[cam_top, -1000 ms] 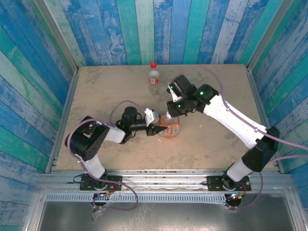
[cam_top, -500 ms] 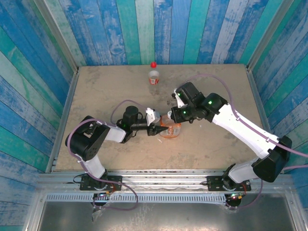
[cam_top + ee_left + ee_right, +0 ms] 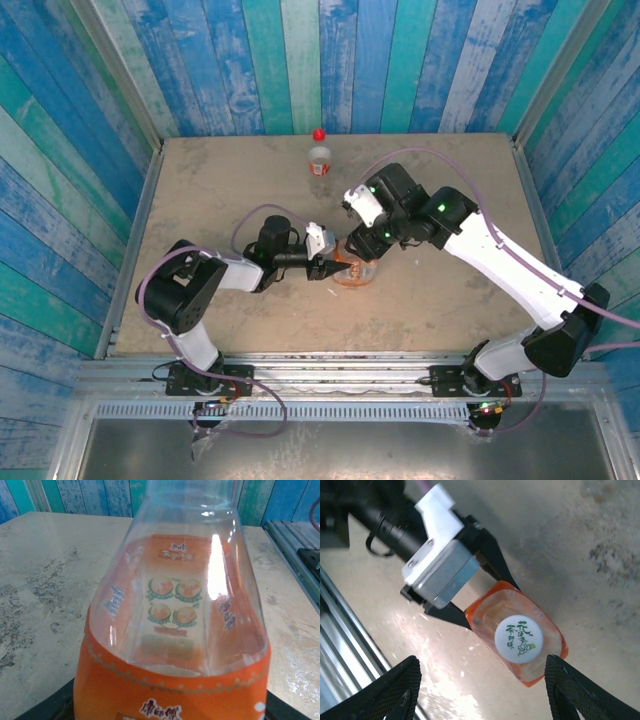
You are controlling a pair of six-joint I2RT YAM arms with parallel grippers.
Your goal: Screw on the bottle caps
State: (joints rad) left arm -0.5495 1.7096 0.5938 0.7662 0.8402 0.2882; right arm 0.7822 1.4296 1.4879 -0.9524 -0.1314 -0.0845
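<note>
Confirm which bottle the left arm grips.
The wide orange-label bottle with the white cap, clamped between the left fingers; the slim red-capped bottle stands free at the far edge.

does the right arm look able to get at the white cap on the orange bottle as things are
Probably yes: the right gripper hangs open over the white cap, nothing between them, while the left gripper grips the orange bottle lower down.
</note>
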